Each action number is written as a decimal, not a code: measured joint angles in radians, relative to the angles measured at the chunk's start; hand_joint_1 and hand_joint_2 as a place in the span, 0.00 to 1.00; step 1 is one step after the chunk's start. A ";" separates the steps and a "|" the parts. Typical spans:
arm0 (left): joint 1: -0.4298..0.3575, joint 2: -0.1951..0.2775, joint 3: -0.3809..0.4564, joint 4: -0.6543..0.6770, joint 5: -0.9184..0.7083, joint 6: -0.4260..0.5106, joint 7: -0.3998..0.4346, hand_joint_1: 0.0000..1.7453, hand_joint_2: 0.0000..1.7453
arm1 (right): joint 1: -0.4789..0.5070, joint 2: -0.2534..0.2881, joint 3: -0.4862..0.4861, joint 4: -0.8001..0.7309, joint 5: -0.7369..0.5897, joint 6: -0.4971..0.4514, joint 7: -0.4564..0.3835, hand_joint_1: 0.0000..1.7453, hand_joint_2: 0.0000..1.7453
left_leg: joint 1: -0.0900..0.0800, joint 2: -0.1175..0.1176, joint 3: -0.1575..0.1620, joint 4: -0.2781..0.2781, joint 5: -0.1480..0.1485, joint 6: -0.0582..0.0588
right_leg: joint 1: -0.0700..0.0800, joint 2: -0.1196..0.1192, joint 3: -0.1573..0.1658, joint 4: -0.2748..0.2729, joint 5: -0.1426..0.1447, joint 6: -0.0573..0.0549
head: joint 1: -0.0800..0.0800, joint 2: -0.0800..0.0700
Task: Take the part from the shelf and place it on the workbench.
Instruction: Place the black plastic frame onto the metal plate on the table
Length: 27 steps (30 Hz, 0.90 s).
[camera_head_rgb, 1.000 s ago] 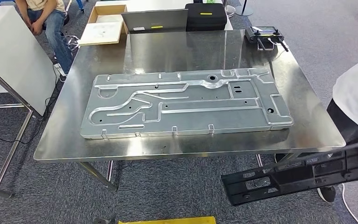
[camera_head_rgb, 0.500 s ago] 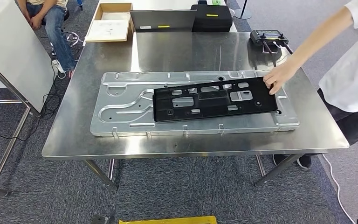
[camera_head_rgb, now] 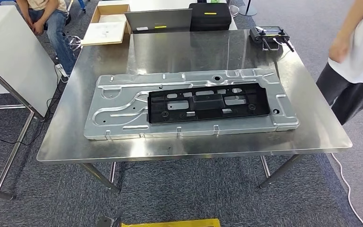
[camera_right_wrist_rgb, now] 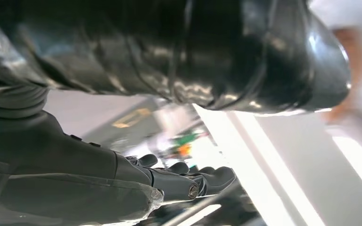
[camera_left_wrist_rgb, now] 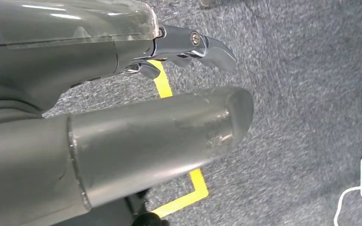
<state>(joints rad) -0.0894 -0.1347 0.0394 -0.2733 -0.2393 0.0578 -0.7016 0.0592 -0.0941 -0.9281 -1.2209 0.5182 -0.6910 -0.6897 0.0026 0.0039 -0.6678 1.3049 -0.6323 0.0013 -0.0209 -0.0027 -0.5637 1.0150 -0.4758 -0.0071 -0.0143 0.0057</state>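
A long black plastic part (camera_head_rgb: 209, 103) lies flat on a stamped silver metal plate (camera_head_rgb: 118, 104), on its right half, in the head view. The plate rests on the steel workbench (camera_head_rgb: 179, 52). Nothing touches the part. A person in a white top (camera_head_rgb: 354, 52) stands at the bench's right side, their hand (camera_head_rgb: 339, 48) drawn back from the part. My left hand (camera_left_wrist_rgb: 146, 127) hangs over grey carpet, fingers apart and holding nothing. My right hand (camera_right_wrist_rgb: 136, 179) shows in a blurred right wrist view, its fingers stretched out with nothing in them.
A remote controller (camera_head_rgb: 268, 36) sits on the bench's far right corner. Behind the bench are a black case (camera_head_rgb: 209, 16), a grey laptop (camera_head_rgb: 158, 21) and a cardboard box (camera_head_rgb: 105, 28). A seated person (camera_head_rgb: 47, 19) is far left. Yellow floor tape (camera_left_wrist_rgb: 162, 84) marks the carpet.
The person carried the black part up from beside the bench's right front corner, laid it on the silver plate, then let go and pulled the hand away.
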 joint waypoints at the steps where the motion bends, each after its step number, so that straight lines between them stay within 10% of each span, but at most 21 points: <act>1: -0.002 0.000 -0.002 0.003 -0.003 -0.004 0.000 0.00 0.00 | 0.016 -0.012 0.047 -0.032 -0.001 0.008 0.000 0.00 0.00 | 0.001 0.000 0.002 -0.006 0.017 0.000 | 0.000 0.001 0.000 0.002 -0.001 0.000 | 0.000 0.000; 6: -0.029 0.002 -0.009 0.016 -0.021 -0.021 0.000 0.00 0.00 | 0.070 -0.060 0.251 -0.220 0.026 0.075 0.000 0.00 0.00 | -0.006 0.000 0.116 -0.271 0.146 0.023 | 0.006 0.003 -0.003 0.012 -0.004 0.011 | 0.000 0.000; 11: -0.037 0.002 -0.013 0.022 -0.043 -0.035 0.000 0.00 0.00 | 0.065 -0.117 0.352 -0.343 0.055 0.196 0.003 0.00 0.00 | -0.002 0.001 0.125 -0.307 0.162 0.048 | 0.001 0.002 -0.023 0.050 -0.032 0.039 | 0.001 0.000; 15: -0.040 0.002 -0.013 0.026 -0.055 -0.044 0.000 0.00 0.00 | 0.029 -0.175 0.407 -0.350 0.101 0.249 0.022 0.00 0.00 | -0.003 0.003 0.122 -0.308 0.166 0.054 | -0.003 0.002 -0.126 0.265 -0.133 0.053 | 0.001 0.000; 17: -0.040 0.002 -0.014 0.028 -0.060 -0.047 0.001 0.00 0.00 | 0.005 -0.201 0.428 -0.341 0.125 0.248 0.037 0.00 0.00 | -0.002 0.003 0.122 -0.305 0.164 0.053 | -0.005 0.002 -0.121 0.247 -0.096 0.057 | 0.001 0.000; 20: -0.045 0.002 -0.014 0.029 -0.076 -0.051 0.004 0.00 0.00 | -0.075 -0.249 0.456 -0.295 0.170 0.238 0.083 0.00 0.00 | -0.005 0.002 0.118 -0.292 0.156 0.042 | -0.007 0.004 -0.039 0.068 -0.003 0.054 | 0.000 0.000; 27: -0.057 0.002 -0.015 0.029 -0.093 -0.057 0.004 0.00 0.00 | -0.336 -0.370 0.524 -0.089 0.217 0.221 0.166 0.00 0.00 | -0.009 0.001 0.073 -0.208 0.104 0.012 | -0.010 0.003 -0.031 0.018 0.012 0.014 | 0.000 0.000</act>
<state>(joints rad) -0.1465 -0.1330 0.0248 -0.2444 -0.3319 0.0011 -0.6975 -0.2764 -0.4646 -0.4040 -1.3098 0.7352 -0.4702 -0.5234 -0.0064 0.0052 -0.5951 1.0972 -0.5283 0.0136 -0.0308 -0.0002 -0.5947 1.0333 -0.4638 0.0066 -0.0142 0.0057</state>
